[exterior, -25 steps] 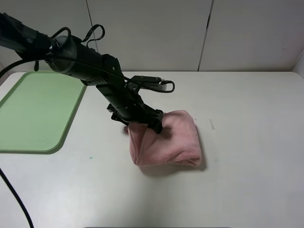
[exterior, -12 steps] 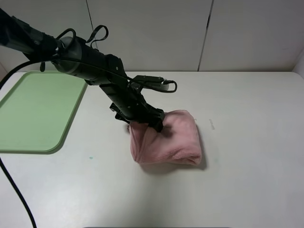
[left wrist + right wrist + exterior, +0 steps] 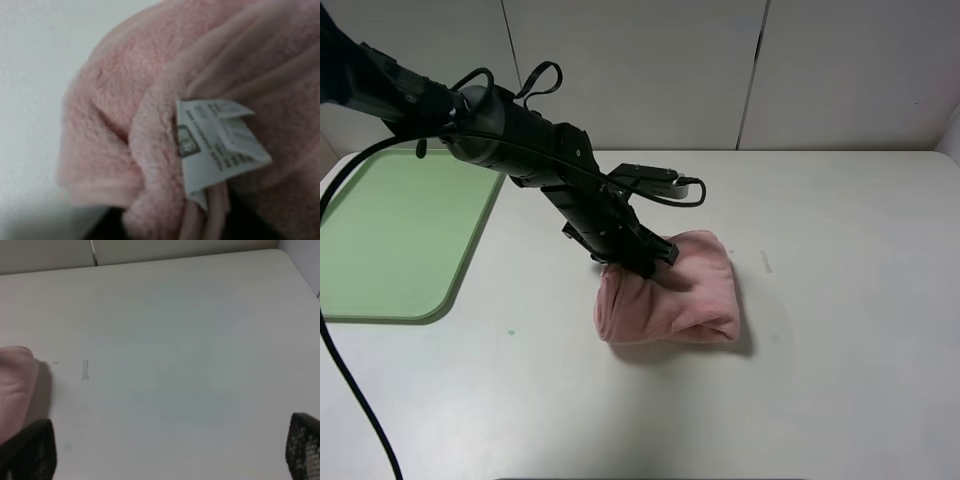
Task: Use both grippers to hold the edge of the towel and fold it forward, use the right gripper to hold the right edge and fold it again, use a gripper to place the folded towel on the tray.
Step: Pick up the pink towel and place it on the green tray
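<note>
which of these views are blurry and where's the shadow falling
Exterior high: sharp, even light, a soft shadow on the table right of the towel. Left wrist: very close and out of focus, the print on the white tag unreadable. Right wrist: soft, washed-out table, finger tips dark and blurred at the corners.

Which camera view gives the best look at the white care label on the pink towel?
The left wrist view: the label fills the frame's middle, its print visible though blurred, against the towel. The exterior high view shows the whole folded towel but no label. The right wrist view catches only one towel corner.
</note>
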{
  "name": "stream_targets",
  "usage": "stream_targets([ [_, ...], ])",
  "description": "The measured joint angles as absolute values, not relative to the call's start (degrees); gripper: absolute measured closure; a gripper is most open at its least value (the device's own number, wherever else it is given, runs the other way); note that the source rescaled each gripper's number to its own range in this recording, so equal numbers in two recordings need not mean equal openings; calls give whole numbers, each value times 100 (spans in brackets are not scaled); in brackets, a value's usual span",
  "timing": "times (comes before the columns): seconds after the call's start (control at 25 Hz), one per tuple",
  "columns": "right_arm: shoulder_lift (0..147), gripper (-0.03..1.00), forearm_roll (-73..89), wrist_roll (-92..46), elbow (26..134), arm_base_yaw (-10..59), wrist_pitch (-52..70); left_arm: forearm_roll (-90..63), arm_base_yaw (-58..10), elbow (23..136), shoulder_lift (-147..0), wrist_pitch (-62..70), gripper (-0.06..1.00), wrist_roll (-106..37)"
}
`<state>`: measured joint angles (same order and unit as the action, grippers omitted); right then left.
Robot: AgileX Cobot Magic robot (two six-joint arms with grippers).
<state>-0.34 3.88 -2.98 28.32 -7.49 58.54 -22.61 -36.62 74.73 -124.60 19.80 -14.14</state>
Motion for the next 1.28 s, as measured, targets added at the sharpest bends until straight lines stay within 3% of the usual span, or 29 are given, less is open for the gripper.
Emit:
stream_targets([
  [0.72,-34,-3,388,-298,2832,-749,5854,-1880,-3575,7473,-12257,2387,76,-1070],
  [1.28,-34,-3,406,-298,2832,-749,5854,-831,-2552,7468,-11553,3373,76,-989],
])
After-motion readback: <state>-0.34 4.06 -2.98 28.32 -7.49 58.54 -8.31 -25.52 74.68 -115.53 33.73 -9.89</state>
